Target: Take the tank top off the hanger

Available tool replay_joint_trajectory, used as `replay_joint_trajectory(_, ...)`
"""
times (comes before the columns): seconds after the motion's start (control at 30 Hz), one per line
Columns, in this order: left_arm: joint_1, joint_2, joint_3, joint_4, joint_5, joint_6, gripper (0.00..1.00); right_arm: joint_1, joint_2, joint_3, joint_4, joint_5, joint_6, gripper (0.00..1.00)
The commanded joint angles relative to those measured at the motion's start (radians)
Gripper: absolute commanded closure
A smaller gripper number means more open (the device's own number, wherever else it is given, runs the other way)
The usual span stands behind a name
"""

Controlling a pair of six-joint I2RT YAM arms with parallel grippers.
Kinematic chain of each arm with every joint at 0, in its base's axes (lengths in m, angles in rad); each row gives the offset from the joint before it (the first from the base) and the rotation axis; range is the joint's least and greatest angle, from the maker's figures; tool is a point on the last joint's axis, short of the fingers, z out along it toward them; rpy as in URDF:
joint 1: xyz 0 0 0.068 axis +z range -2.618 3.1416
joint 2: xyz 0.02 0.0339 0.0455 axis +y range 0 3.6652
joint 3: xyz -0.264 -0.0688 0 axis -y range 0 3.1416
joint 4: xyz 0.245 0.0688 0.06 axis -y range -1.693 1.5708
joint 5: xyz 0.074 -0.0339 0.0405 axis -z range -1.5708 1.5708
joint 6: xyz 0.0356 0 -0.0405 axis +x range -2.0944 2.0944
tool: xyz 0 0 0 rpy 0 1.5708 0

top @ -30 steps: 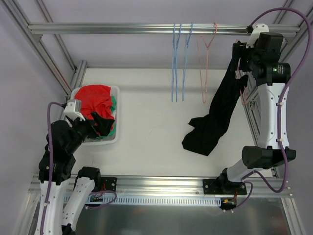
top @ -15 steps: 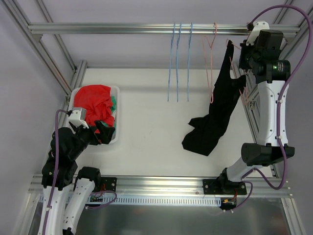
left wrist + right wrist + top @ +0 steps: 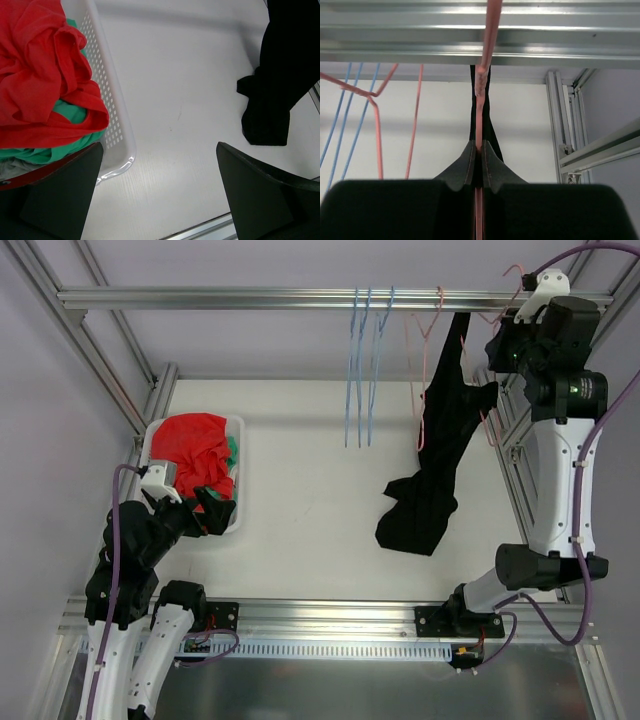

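Black tank top: hangs in a long drape from a pink wire hanger at the right end of the overhead aluminium rail. Its upper end is level with the rail and its lower end lies crumpled on the white table.

Right arm: reaches up to the rail. The right gripper is clenched on the hanger's wire, with the black fabric just behind it.

White laundry basket: stands at the table's left edge and holds a red garment over a green garment.

Left gripper: released, jaws wide and holding nothing, above the basket's near corner and well apart from the tank top.

Bare hangers: blue hangers and a second pink hanger hang on the rail, left of the tank top.
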Motion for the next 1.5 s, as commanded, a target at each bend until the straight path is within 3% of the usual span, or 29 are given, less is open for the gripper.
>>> replay_joint_trajectory(0.0, -0.014, -0.01, -0.001, 0.027, 0.027, 0.023, 0.01, -0.006, -0.089, -0.011, 0.128, -0.033, 0.029, 1.0)
replay_joint_trajectory(0.23, -0.05, 0.043, 0.074, 0.047, 0.085, 0.063, 0.01, -0.006, -0.246, -0.194, 0.128, -0.033, 0.037, 1.0)
replay_joint_trajectory(0.5, -0.076, 0.324, 0.319, 0.136, 0.238, 0.02, 0.01, -0.005, -0.594, -0.55, 0.023, 0.0, 0.092, 1.0)
replay_joint_trajectory(0.57, -0.17, 0.427, 0.399, 0.177, 0.216, -0.011, 0.01, -0.005, -0.699, -0.621, -0.028, -0.029, 0.115, 1.0)
replay_joint_trajectory(0.63, -0.309, 0.521, 0.479, 0.202, 0.046, -0.011, 0.01, -0.005, -0.819, -0.672, -0.086, -0.068, 0.147, 1.0)
replay_joint_trajectory(0.67, -0.477, 0.557, 0.505, 0.225, -0.026, 0.012, 0.01, -0.005, -0.856, -0.692, -0.108, -0.079, 0.149, 1.0)
replay_joint_trajectory(0.7, -0.56, 0.592, 0.537, 0.236, -0.097, 0.021, 0.02, -0.005, -0.893, -0.715, -0.164, -0.08, 0.152, 1.0)
replay_joint_trajectory(0.73, -0.634, 0.667, 0.603, 0.248, -0.202, 0.033, 0.01, -0.005, -0.925, -0.718, -0.194, -0.07, 0.152, 1.0)
replay_joint_trajectory(0.8, -0.815, 0.746, 0.668, 0.303, -0.26, 0.082, 0.01, -0.005, -1.011, -0.7, -0.29, -0.054, 0.141, 1.0)
replay_joint_trajectory(0.93, -0.995, 1.006, 0.907, 0.378, -0.245, 0.182, 0.01, -0.005, -1.085, -0.586, -0.451, -0.03, 0.115, 1.0)
replay_joint_trajectory(1.13, -1.054, 1.33, 1.238, 0.384, -0.168, 0.239, 0.01, 0.044, -1.119, -0.43, -0.563, -0.057, 0.144, 1.0)
replay_joint_trajectory(1.33, -1.055, 1.508, 1.421, 0.384, -0.058, 0.207, 0.02, 0.113, -1.094, -0.336, -0.602, -0.04, 0.146, 1.0)
replay_joint_trajectory(1.47, -1.057, 1.531, 1.415, 0.389, -0.062, 0.199, 0.21, 0.144, -1.09, -0.301, -0.611, -0.001, 0.144, 1.0)
